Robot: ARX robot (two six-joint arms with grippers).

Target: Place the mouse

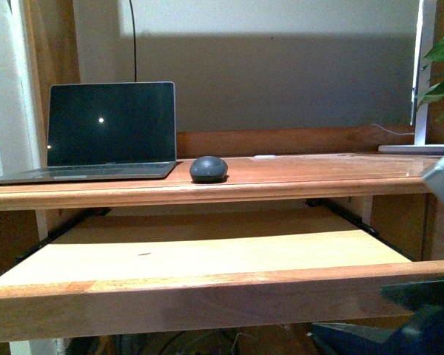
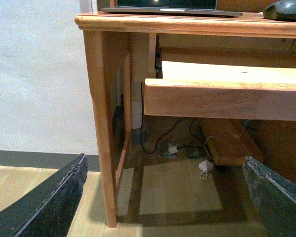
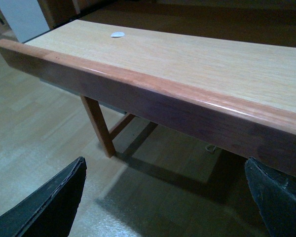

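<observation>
Plainly, mouse (image 1: 209,168) rests on desk (image 1: 318,176) beside laptop (image 1: 111,126).

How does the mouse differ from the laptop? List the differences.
Size: the mouse is far smaller than the laptop.
Shape: the mouse is a low rounded dome; the laptop is flat and straight-edged, opened with its screen upright.
Place: in the front view the mouse sits just right of the laptop.
Both rest on the desk top.

Soft light is seen on the reddish-brown wooden desk (image 1: 296,174); a broad grey shadow is cast on the pale wall (image 1: 281,22) behind it, and glare is caught along its top.
</observation>
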